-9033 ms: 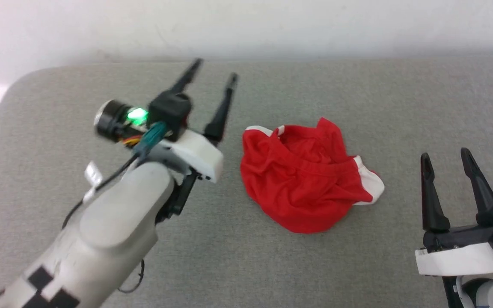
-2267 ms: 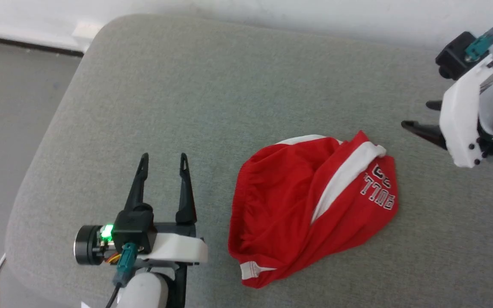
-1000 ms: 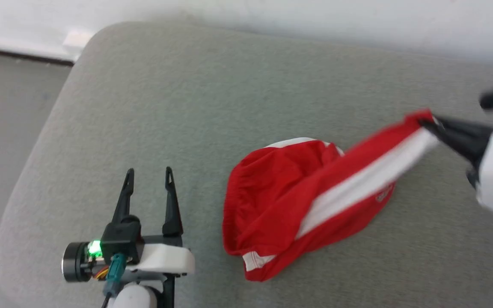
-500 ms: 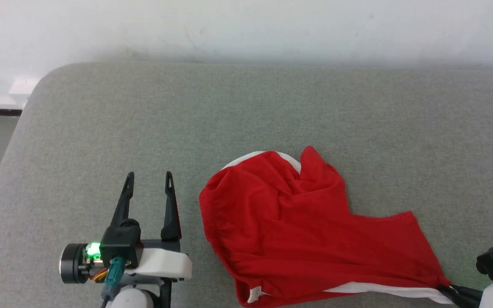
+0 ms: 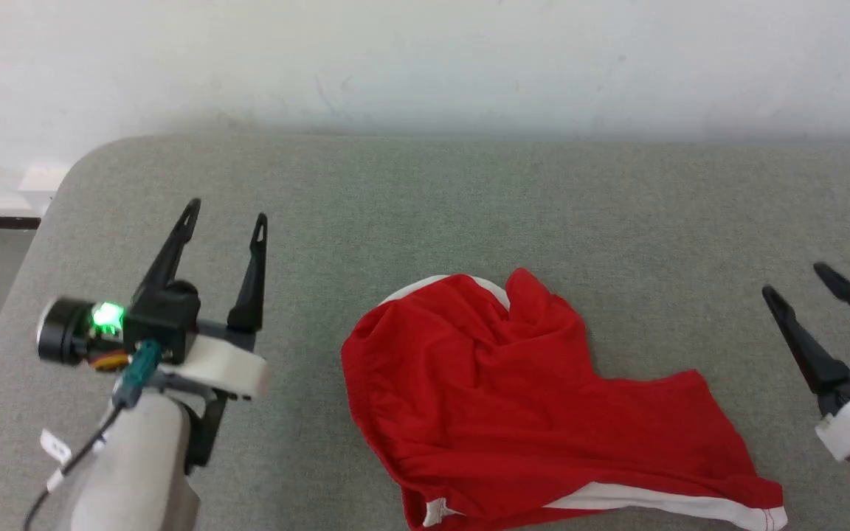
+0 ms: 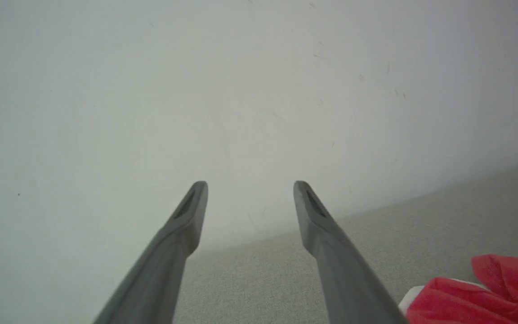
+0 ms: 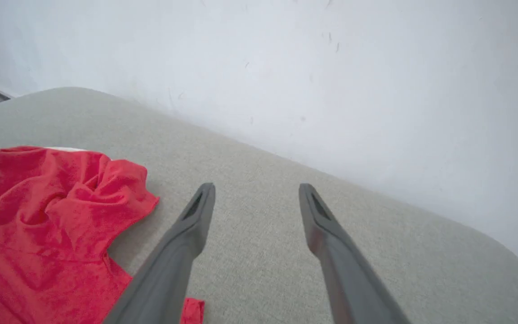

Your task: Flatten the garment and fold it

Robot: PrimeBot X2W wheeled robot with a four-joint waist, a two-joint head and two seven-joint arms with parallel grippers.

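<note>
The red shorts (image 5: 513,398) lie rumpled on the grey pad (image 5: 395,192). The left gripper (image 5: 226,210) and right gripper (image 5: 794,279) are spread wide, holding nothing.

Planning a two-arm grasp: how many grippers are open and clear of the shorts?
2. The left gripper stands open to the left of the red shorts, the right gripper open to their right; neither touches the fabric.

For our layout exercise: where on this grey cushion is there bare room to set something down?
Bare cushion lies between the wall and the shorts, between the left gripper and the shorts, and between the shorts and the right gripper. The near middle is crowded by the shorts.
</note>
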